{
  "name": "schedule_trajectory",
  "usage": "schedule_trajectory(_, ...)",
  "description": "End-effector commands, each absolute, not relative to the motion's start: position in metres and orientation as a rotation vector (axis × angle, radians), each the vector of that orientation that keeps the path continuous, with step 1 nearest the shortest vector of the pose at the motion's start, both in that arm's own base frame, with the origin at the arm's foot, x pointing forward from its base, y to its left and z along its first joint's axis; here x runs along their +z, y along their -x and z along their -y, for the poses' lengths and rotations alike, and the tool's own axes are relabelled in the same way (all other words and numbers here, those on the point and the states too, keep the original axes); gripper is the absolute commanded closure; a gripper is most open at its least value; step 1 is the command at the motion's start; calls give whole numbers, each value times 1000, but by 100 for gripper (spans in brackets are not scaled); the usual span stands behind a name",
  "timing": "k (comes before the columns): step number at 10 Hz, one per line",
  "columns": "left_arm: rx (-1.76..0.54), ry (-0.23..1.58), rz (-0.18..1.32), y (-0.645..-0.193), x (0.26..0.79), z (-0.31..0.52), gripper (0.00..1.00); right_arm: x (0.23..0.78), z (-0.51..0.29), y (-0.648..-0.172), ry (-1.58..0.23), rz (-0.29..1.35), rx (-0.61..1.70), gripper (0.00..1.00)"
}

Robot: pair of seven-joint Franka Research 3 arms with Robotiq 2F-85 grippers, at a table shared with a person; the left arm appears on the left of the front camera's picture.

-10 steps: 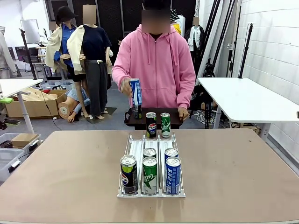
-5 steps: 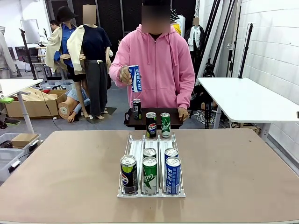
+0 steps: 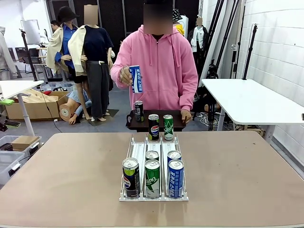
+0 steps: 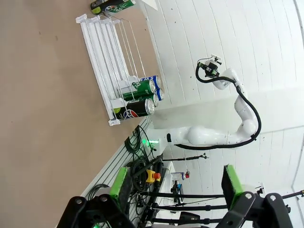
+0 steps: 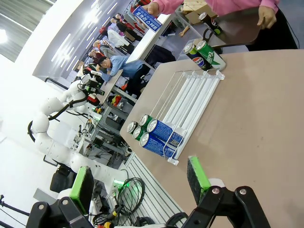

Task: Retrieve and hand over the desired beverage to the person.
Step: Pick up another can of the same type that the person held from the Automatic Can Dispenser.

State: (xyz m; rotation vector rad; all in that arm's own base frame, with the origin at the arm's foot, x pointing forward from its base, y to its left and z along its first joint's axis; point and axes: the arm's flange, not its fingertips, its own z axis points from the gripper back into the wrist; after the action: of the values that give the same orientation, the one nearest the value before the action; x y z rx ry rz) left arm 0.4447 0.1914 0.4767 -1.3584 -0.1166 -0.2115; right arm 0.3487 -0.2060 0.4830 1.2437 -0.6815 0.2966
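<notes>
The person (image 3: 164, 61) in a pink hooded sweatshirt stands at the far side and holds up a blue and white can (image 3: 135, 79) at chest height. Their other hand (image 3: 186, 115) rests on a dark tray (image 3: 156, 124) bearing a black can (image 3: 138, 110). A white rack (image 3: 139, 149) on the table holds beverage cans: a black Pepsi (image 3: 131, 177), a green one (image 3: 152, 178) and a blue one (image 3: 175, 178) in front, and two more at the far end (image 3: 161, 127). My left gripper (image 4: 175, 183) and right gripper (image 5: 140, 183) hang open high above the table, holding nothing.
The tan table (image 3: 71, 166) has wide bare areas on both sides of the rack. A white table (image 3: 251, 102) stands at the back right. In the left wrist view the right arm (image 4: 223, 135) shows off to the side, and the left arm (image 5: 52, 123) in the right wrist view.
The person has raised the blue and white can from just above the tray to chest height, uncovering the black can on the tray. Both grippers stay still and open.
</notes>
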Motion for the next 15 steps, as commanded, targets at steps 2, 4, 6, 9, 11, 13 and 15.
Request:
schedule_trajectory(2,-204,1345,128,-440,477,-188,0,483,204,-348,-1260,701,303,0)
schedule_trajectory(4,-204,1345,128,-440,477,-188,0,483,204,-348,-1260,701,303,0)
schedule_trajectory(6,-204,1345,128,-440,477,-188,0,483,204,-348,-1260,701,303,0)
schedule_trajectory(9,-204,1345,128,-440,477,-188,0,483,204,-348,-1260,701,303,0)
schedule_trajectory(11,-204,1345,128,-440,477,-188,0,483,204,-348,-1260,701,303,0)
schedule_trajectory(13,-204,1345,128,-440,477,-188,0,483,204,-348,-1260,701,303,0)
schedule_trajectory(15,-204,1345,128,-440,477,-188,0,483,204,-348,-1260,701,303,0)
